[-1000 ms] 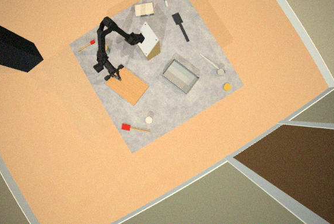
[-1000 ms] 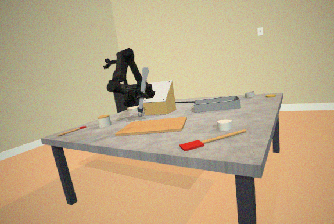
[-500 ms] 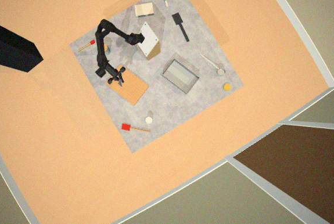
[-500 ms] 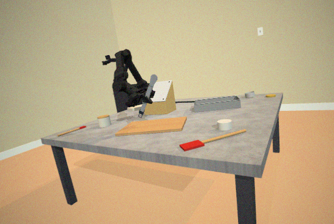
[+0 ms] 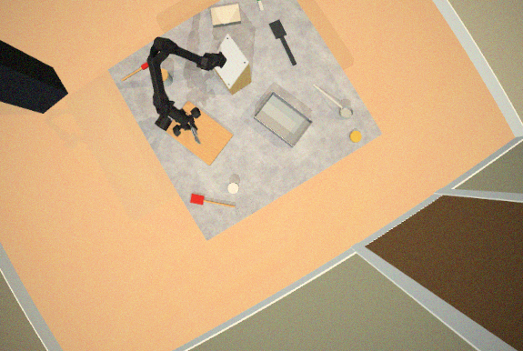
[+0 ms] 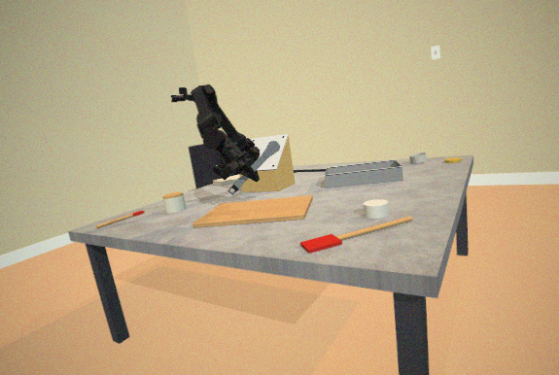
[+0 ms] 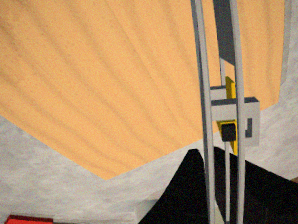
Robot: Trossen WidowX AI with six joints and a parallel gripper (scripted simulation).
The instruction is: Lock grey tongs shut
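Note:
My gripper (image 5: 191,124) (image 6: 250,171) (image 7: 202,157) is shut on the grey tongs (image 5: 196,135) (image 6: 272,148) (image 7: 240,170). Their two arms run close together, nearly parallel, in the wrist view, with a grey bracket and yellow part between and beside them. In the exterior view they are tilted, rounded end up to the right, square-looking end down to the left. They hang above the wooden board (image 5: 212,149) (image 6: 266,210) (image 7: 100,75), not touching it. Whether the lock is engaged cannot be told. The roasting tin (image 5: 273,132) (image 6: 366,176) holds no tongs.
A slanted white-topped block (image 5: 234,64) (image 6: 283,170) stands behind the board. A jar with a wooden lid (image 5: 165,75) (image 6: 174,203) is on one side, a white cup (image 5: 233,187) (image 6: 375,209) on the other. A red spatula (image 5: 196,199) (image 6: 321,243) (image 7: 30,220) lies near the cup.

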